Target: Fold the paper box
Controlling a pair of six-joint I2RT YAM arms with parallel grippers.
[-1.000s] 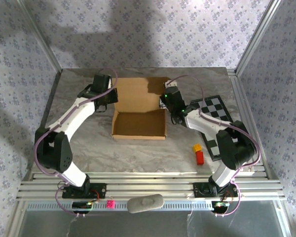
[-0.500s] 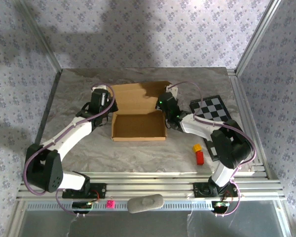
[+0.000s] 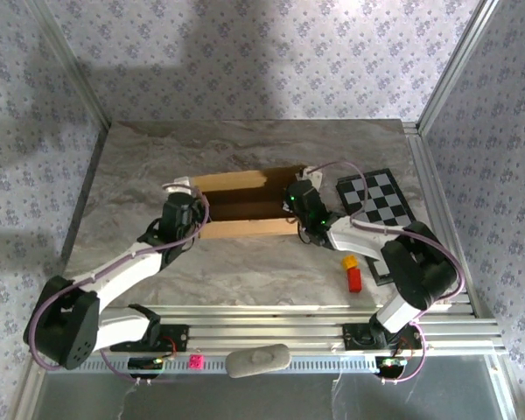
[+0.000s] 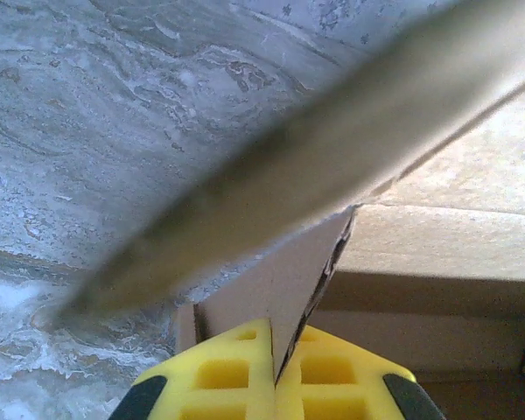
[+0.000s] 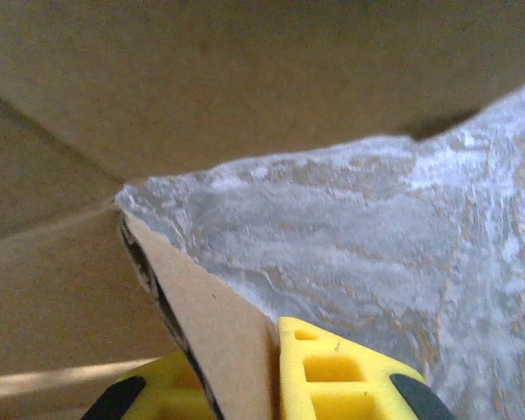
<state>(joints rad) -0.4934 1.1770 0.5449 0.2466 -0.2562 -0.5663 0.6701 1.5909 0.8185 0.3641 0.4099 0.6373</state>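
My left fingers (image 4: 232,372) are clamped on the left side flap (image 4: 289,280) of the paper box (image 3: 245,229). My right fingers (image 5: 332,376) have the right flap (image 5: 219,315) between them, but I cannot tell how firmly. The lid (image 3: 232,181) is only partly raised behind the open tray, so closing looks far from done. The box sits mid-counter (image 3: 157,157), and both my arms reach in low from the near edge.

The paper box (image 3: 232,182) is plain brown, unmarked. The counter (image 3: 245,271) is grey with pale marbled veins. At the box's three o'clock, a black-and-white checkered board (image 3: 376,197); at five o'clock, a yellow block (image 3: 349,262) and a red block (image 3: 353,279). The walls (image 3: 289,61) carry a lilac floral print. The left pincer (image 4: 276,372) and right pincer (image 5: 245,385) have yellow pads (image 4: 227,376)
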